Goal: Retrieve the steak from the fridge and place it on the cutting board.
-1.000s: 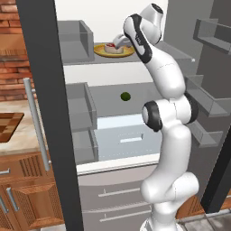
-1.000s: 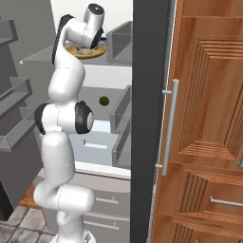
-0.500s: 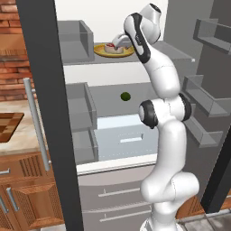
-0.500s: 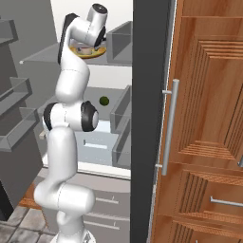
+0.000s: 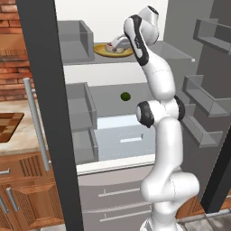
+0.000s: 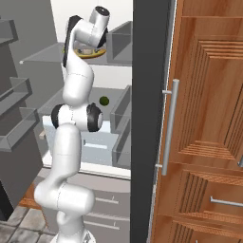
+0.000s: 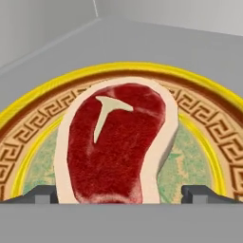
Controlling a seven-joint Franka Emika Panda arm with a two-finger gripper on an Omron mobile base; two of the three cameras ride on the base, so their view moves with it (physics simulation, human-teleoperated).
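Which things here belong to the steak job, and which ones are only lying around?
For the job: steak, fridge, cutting board, gripper.
Lying about: yellow plate under the steak, green fruit, white drawer, wooden cabinet.

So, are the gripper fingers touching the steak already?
The left one, it seems. In the hand view, only the right fingertip stands clear of the steak, plate showing between on the right.

No writing, label, brand or number can be read anywhere here. The yellow plate [image 7: 204, 142] carries only a brown key-pattern border and a mottled green centre, and the fridge [image 5: 43, 113] door is bare.
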